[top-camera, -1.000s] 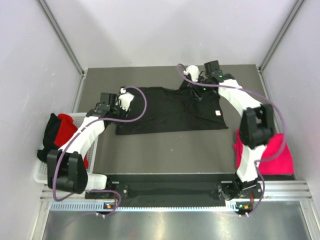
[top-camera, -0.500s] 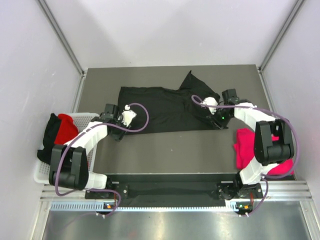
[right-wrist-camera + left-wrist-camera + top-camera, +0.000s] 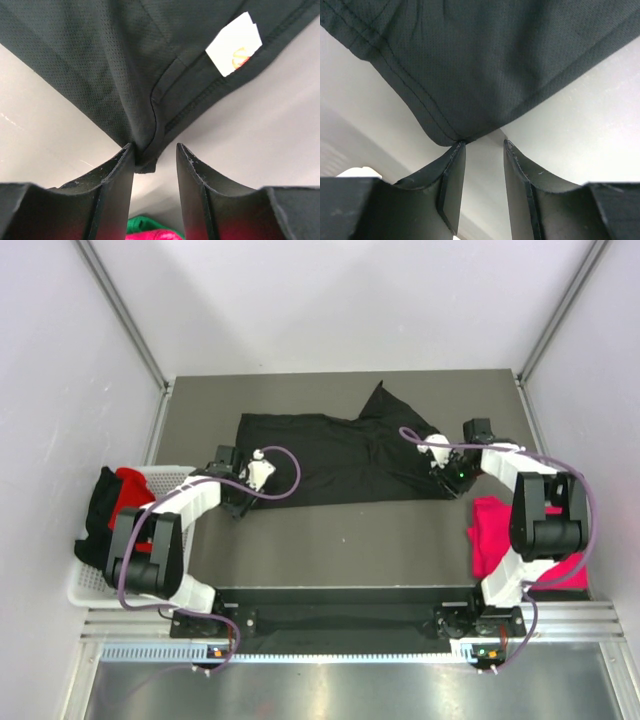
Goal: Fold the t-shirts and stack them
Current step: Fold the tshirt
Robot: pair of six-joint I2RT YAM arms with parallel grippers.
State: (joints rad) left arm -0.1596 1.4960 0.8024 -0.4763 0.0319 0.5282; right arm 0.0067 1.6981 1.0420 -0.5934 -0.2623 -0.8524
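Black cloth t-shirt (image 3: 330, 455) spread across the far half of the dark grey table (image 3: 330, 540), a gripper at each near corner.
Left gripper (image 3: 482, 142) stands part-open, the hem corner just touching its tips, ungripped. Right gripper (image 3: 154, 146) is part-open astride a folded edge, unpinched. Open tabletop lies nearer. A bright pink t-shirt (image 3: 500, 530) crowds the right edge.

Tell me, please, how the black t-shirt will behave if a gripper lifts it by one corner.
The black t-shirt would probably hang limp: it lies flat with soft wrinkles and an uneven outline. Its thin mesh weave suggests little weight.
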